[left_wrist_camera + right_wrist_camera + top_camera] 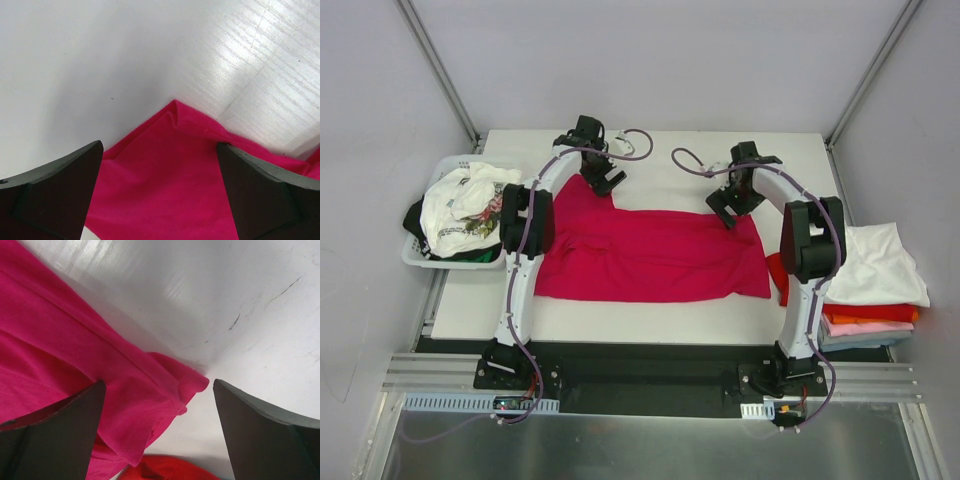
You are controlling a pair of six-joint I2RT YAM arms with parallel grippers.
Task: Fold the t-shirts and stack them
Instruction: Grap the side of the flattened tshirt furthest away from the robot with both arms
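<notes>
A crimson-magenta t-shirt [650,255] lies spread across the middle of the table. My left gripper [603,180] hovers open over its far left corner; that corner [175,150] shows between the dark fingers [60,195] in the left wrist view. Over the far right corner my right gripper [730,211] also stands open, and the folded hem corner [165,385] lies between its fingers [265,435], nearer the right one. Neither gripper holds cloth. At the right edge sits a stack of folded t-shirts [875,285], white on top, red, orange and pink beneath.
A white basket [425,250] at the table's left edge holds crumpled white printed and dark shirts [465,205]. A red shirt [165,470] peeks in beside the magenta corner. Bare white tabletop [670,145] runs behind the grippers. Frame posts rise at the back corners.
</notes>
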